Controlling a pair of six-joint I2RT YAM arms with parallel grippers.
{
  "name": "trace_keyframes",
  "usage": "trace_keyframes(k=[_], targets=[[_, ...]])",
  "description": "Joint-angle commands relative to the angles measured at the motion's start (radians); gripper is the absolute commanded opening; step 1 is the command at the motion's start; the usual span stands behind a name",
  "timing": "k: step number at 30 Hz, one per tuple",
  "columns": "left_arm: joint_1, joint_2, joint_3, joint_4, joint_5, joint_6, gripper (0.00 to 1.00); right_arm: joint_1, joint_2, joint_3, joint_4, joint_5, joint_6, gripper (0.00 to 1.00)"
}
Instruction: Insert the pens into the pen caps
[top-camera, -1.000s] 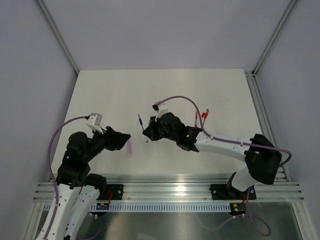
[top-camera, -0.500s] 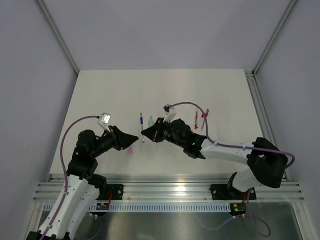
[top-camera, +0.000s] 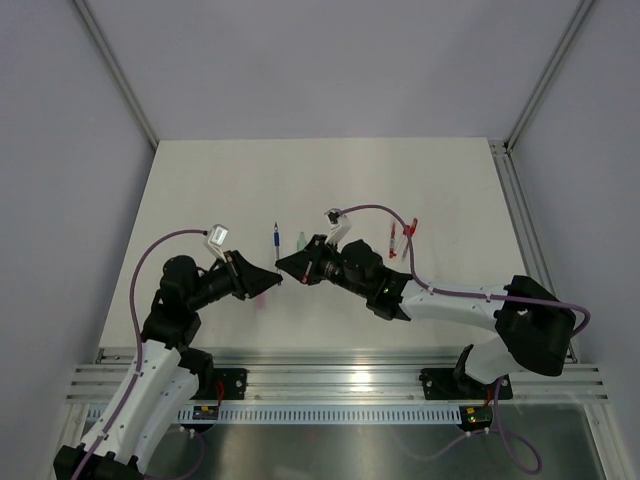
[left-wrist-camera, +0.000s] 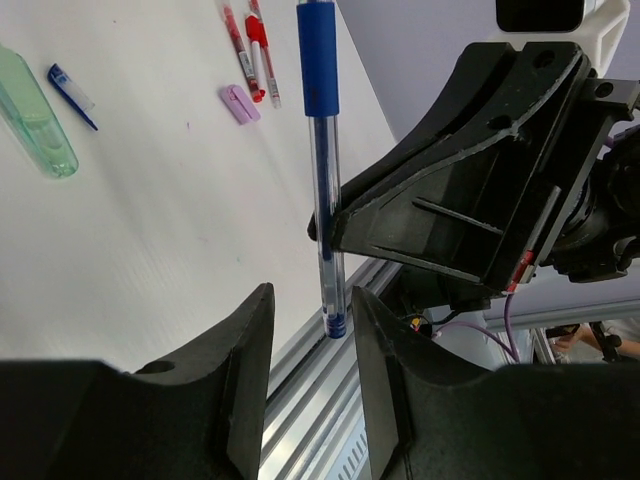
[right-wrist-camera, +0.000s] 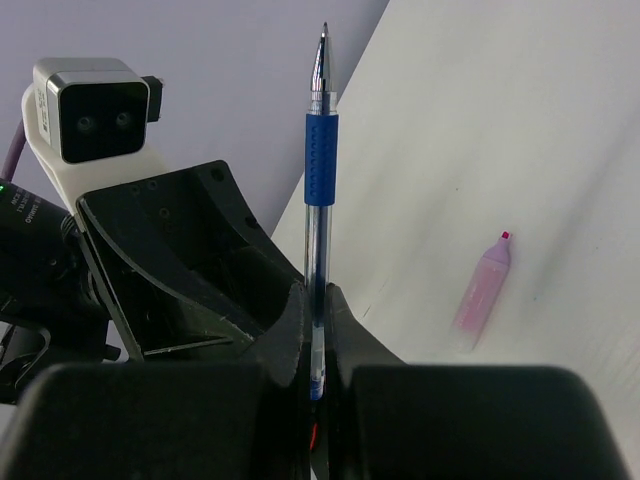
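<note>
Nearest us, a pale pink highlighter (right-wrist-camera: 483, 292) lies flat on the table (top-camera: 200, 190), just below the left gripper (left-wrist-camera: 310, 400); its jaws stand apart, gripping nothing; facing it tip to tip, the right gripper (right-wrist-camera: 315, 305) is clamped on a blue pen (right-wrist-camera: 317, 250), whose butt end shows in the left jaws' gap; farther off, a green highlighter (left-wrist-camera: 35, 120) lies beside a blue pen (left-wrist-camera: 72, 95) cap; two red pens (left-wrist-camera: 250, 50) lie to their right.

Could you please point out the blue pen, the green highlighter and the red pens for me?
blue pen (right-wrist-camera: 321, 160): right wrist view, on its blue grip.
green highlighter (left-wrist-camera: 35, 115): left wrist view, on its middle.
red pens (left-wrist-camera: 257, 35): left wrist view, on one pen's red section.
</note>
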Motion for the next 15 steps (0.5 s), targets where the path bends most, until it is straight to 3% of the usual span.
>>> trace_keyframes(k=[1, 6, 9, 12, 15], targets=[[-0.002, -0.006, 0.0, 0.104, 0.037, -0.017, 0.36, 0.024, -0.02, 0.006, 0.065, -0.012, 0.012, 0.0], [-0.002, 0.008, -0.008, 0.13, 0.067, -0.029, 0.27, 0.033, -0.009, 0.009, 0.074, -0.021, 0.01, 0.0], [-0.002, 0.008, -0.008, 0.123, 0.06, -0.023, 0.08, 0.039, -0.02, -0.005, 0.081, -0.015, 0.014, 0.0], [-0.002, -0.004, -0.002, 0.098, 0.063, -0.008, 0.0, 0.039, -0.03, -0.009, 0.073, -0.012, 0.009, 0.02], [-0.002, -0.026, -0.003, 0.083, 0.05, 0.006, 0.0, 0.038, -0.058, -0.003, 0.015, -0.002, -0.012, 0.21]])
